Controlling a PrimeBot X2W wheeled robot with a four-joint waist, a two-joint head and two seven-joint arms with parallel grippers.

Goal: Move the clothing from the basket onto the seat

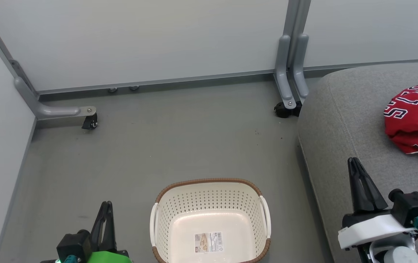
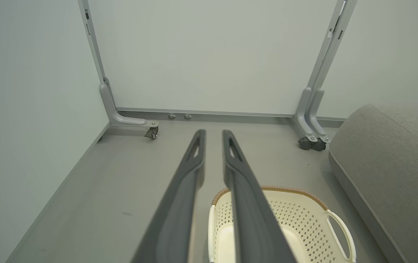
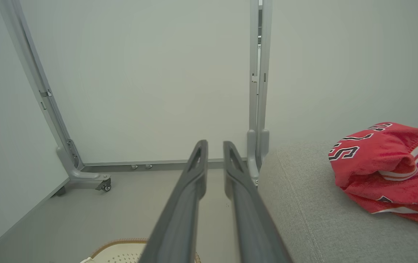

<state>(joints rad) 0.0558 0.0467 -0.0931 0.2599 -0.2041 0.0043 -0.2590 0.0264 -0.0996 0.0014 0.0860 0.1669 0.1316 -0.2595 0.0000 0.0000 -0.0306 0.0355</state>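
Red clothing point(image 1: 415, 120) with white-outlined black letters, cream perforated basket point(image 1: 209, 202) with brown rim, grey seat point(image 1: 340, 124)

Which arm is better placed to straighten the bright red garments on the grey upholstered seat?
Right: the right gripper hangs by the seat near the garments; the left gripper sits beyond the cream perforated basket.

Grey floor point(image 1: 139, 153) fills most of the frame, with the basket point(image 1: 209, 199) parked on it at bottom center and the seat point(image 1: 340, 120) on the right, red clothing point(image 1: 413, 117) bunched up on it at the right edge.
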